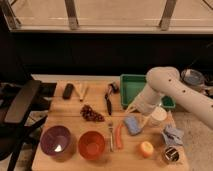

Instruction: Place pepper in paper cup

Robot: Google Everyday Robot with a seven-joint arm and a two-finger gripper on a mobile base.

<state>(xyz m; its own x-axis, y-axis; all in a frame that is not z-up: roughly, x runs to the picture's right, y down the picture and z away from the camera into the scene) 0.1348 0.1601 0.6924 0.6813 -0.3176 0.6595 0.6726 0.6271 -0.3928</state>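
Observation:
The pepper (118,136), slim and orange-red, lies on the wooden table beside a fork (110,136), between the orange bowl (91,145) and a blue sponge (132,125). The small white paper cup (158,116) stands upright near the right side, just below the green tray (131,86). My gripper (138,115) hangs just left of the cup, above the blue sponge and up and to the right of the pepper. Its fingers are spread, with nothing between them. The white arm reaches in from the right.
A purple bowl (55,140) sits at the front left, dark grapes (91,114) and a black-handled tool (108,102) mid-table. Front right hold a round orange fruit (146,148), a dark can (171,155) and a blue cloth (173,134). A black chair stands at the left.

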